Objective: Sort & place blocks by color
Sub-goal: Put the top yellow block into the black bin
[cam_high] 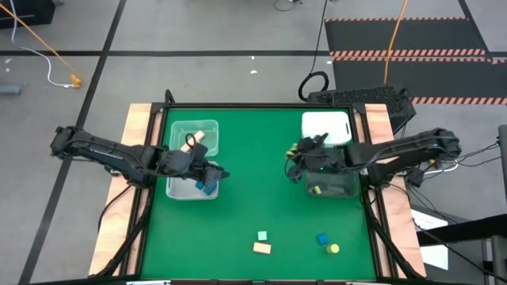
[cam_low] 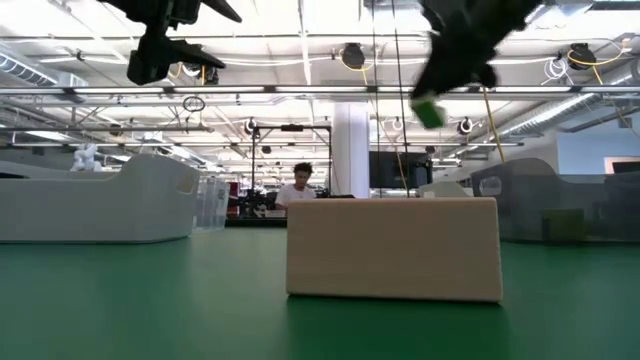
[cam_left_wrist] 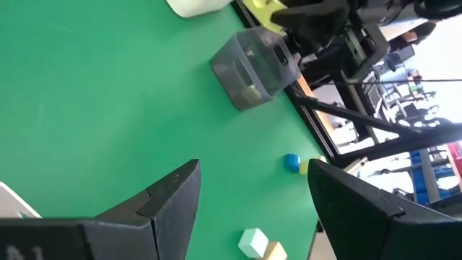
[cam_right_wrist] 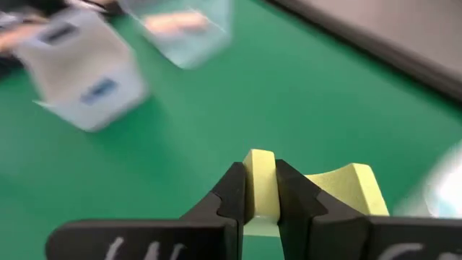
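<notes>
My right gripper [cam_high: 295, 156] hovers by the left side of the grey bin [cam_high: 333, 184] and is shut on a pale yellow-green block [cam_right_wrist: 260, 184], which shows green in the low view [cam_low: 428, 112]. My left gripper [cam_high: 215, 174] is open and empty [cam_left_wrist: 254, 167] above the near left bin [cam_high: 190, 188], where a blue block [cam_high: 207, 188] lies. A mint block [cam_high: 262, 236], a tan block [cam_high: 262, 248], a blue block [cam_high: 322, 238] and a yellow block [cam_high: 333, 248] rest on the green mat near its front edge. Another yellow block [cam_high: 315, 190] lies in the grey bin. My right gripper pinches the yellow-green block between its two fingers, which close on its two opposite flat sides [cam_right_wrist: 261, 166]. The block is lifted clear of the table [cam_low: 428, 112], and a further piece of it [cam_right_wrist: 354, 189] sticks out beside one finger.
A clear bin with tan blocks [cam_high: 195, 136] sits at the far left and a white bin [cam_high: 326, 127] at the far right. Green mat [cam_high: 253, 190] lies open between the two pairs of bins. The tan block [cam_low: 395, 248] fills the low view's foreground.
</notes>
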You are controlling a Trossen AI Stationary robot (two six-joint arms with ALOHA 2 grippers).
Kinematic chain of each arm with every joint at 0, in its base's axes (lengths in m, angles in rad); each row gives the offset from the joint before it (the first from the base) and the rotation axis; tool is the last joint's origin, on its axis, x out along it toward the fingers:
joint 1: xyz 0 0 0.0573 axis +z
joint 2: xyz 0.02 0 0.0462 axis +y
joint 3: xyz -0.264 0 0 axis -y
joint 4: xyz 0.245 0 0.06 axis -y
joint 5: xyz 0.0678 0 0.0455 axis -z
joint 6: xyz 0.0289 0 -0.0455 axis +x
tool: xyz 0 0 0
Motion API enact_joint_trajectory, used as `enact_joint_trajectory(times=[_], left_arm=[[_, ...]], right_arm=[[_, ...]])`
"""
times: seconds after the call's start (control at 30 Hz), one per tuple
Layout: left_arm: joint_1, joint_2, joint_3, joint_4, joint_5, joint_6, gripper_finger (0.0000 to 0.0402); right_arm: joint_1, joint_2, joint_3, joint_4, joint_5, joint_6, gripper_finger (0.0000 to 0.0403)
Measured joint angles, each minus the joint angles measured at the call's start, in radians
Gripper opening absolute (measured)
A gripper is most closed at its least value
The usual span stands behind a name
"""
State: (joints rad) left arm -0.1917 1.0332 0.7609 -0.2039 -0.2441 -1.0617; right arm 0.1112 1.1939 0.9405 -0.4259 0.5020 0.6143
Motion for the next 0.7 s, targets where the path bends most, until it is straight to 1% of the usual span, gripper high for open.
enact_joint_trajectory(times=[0.1, 0.23, 0.4, 0.5, 0.63, 0.7], left_arm=[[0.017, 0.0, 0.0, 0.0, -0.001, 0.004, 0.0255], [0.032, 0.0, 0.0, 0.0, -0.001, 0.004, 0.0255], [0.035, 0.0, 0.0, 0.0, -0.001, 0.012, 0.0255], [0.035, 0.0, 0.0, 0.0, 0.0, 0.021, 0.0255], [0.035, 0.0, 0.0, -0.001, 0.0, 0.033, 0.0255], [0.035, 0.0, 0.0, -0.001, 0.0, 0.033, 0.0255]], right_arm=[[-0.001, -0.049, 0.0, -0.205, -0.01, 0.178, 0.0034], [0.004, -0.077, 0.0, -0.436, -0.1, 0.395, 0.0034], [0.021, -0.082, 0.0, -0.624, -0.185, 0.532, 0.0034], [0.021, -0.079, -0.006, -0.69, -0.213, 0.576, 0.0034], [0.021, -0.078, -0.052, -0.678, -0.261, 0.605, 0.0036], [0.021, -0.078, -0.085, -0.667, -0.305, 0.627, 0.0049]])
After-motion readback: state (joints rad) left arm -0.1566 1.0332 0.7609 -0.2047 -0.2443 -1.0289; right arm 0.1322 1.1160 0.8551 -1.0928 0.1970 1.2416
